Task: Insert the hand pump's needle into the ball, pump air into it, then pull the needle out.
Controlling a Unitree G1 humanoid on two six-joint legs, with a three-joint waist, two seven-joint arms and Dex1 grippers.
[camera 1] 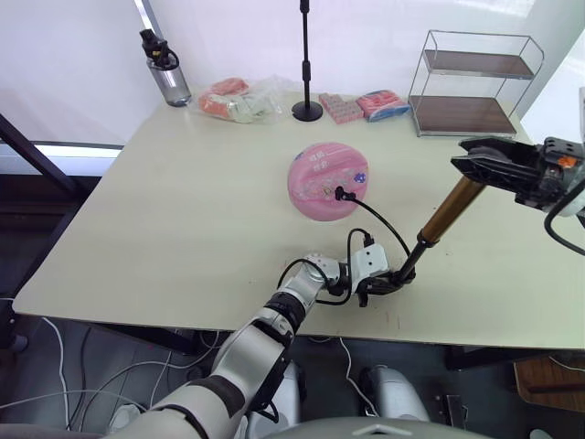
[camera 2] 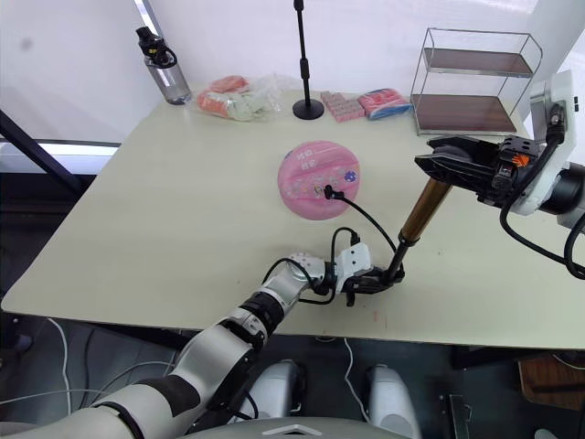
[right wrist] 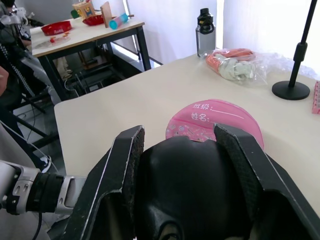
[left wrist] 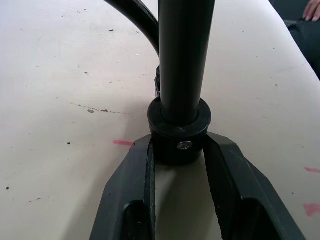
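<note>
One ball (camera 1: 327,181), one pump (camera 1: 441,216), one water bottle (camera 1: 165,69), one wire shelf (camera 1: 473,84), one stand (camera 1: 306,69), two pink packets (camera 1: 340,107).

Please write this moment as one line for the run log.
left hand: shut on hand pump base | right hand: shut on pump handle | needle: in ball | ball: flat on table

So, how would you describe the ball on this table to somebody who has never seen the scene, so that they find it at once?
Look at the wide beige table, then at the black stand rising at its far edge. Just in front of that stand's round base lies the ball: a pink, rather flat disc with small colourful prints. Unlike the pink packets near the wire shelf, it has a thin black hose plugged into it.
</note>
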